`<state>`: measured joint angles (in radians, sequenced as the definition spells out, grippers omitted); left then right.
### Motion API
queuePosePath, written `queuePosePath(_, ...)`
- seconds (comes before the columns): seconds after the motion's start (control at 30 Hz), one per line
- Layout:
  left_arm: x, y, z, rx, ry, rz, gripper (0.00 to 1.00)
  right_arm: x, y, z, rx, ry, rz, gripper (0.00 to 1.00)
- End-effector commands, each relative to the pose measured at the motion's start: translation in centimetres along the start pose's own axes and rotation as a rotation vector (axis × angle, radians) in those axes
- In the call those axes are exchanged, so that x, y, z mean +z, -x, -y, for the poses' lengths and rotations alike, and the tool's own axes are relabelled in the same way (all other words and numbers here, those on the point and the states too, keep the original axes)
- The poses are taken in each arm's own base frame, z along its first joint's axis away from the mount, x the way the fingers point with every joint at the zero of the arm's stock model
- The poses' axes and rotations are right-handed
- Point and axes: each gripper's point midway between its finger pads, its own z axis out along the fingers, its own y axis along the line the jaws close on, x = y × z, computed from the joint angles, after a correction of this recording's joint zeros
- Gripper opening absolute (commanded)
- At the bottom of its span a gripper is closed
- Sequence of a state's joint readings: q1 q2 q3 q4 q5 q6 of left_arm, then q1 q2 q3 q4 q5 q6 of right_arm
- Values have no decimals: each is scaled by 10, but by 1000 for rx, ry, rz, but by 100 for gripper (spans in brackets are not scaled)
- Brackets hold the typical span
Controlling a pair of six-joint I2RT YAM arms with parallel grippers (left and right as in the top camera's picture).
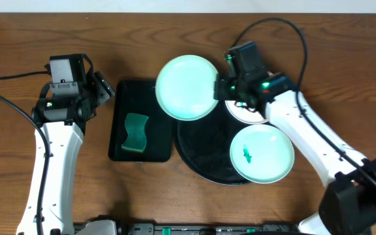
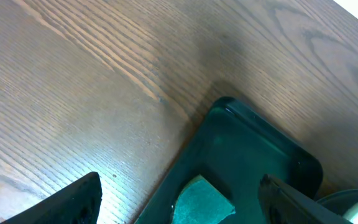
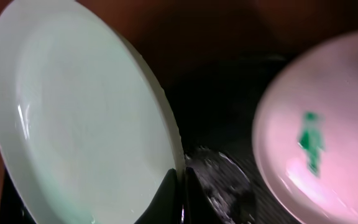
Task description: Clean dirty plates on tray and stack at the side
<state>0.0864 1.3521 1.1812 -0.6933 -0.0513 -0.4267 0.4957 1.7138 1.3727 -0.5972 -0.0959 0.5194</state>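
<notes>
Overhead view of a brown wooden surface (image 1: 136,39) with two arms I am driving. The right pincer (image 1: 219,88) is clenched on the right rim of one plate (image 1: 188,87). This held plate is round and pale mint, and its face is glossy with no smear showing. From above it overlaps the far left edge of the tray (image 1: 201,150) and a corner of the sponge tray (image 1: 119,130). In the right wrist view the held plate (image 3: 79,118) fills the left side and stands tilted, with its rim nipped between the dark fingertips (image 3: 169,196) at the bottom edge.

A second plate (image 1: 262,153) lies flat on the near right part of the round, glossy black tray. It is pale mint with a small green smear in its middle. In the right wrist view the third plate looks pinkish.

A third plate (image 1: 247,116), white, sits at the far right edge of the tray, mostly hidden under the right arm. It too has a green smear.

The left pincer (image 1: 106,88) is released, jaws wide, holding nothing. It hovers over the bare table just left of the sponge tray. A green sponge (image 1: 136,132) lies on that rectangular black tray.
</notes>
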Motion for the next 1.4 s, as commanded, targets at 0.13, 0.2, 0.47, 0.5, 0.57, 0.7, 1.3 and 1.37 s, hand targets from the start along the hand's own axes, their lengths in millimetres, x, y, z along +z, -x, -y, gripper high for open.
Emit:
queuePosePath(0.13,-2,3,-1,-13,4,8,81,33,4,-39,-62,-57,136,1)
queuePosePath(0.2,-2,3,-1,-13,4,8,81,40,5,-46,-85,-77,175,1)
queuePosePath(0.47,-2,3,-1,-13,4,8,81,43,18,-76,-285,-129,340,1)
queuePosePath(0.5,-2,3,-1,-13,4,8,81,41,21,-82,-324,-129,366,1)
queuePosePath(0.57,-2,3,-1,-13,4,8,81,35,29,-94,-414,-138,426,1)
queuePosePath(0.7,-2,3,-1,-13,4,8,81,24,43,-105,-546,-192,516,1)
queuePosePath(1.3,-2,3,-1,-13,4,8,81,-84,101,-173,-937,-532,1025,1)
queuePosePath(1.37,-2,3,-1,-13,4,8,81,-100,104,-183,-957,-555,1087,1)
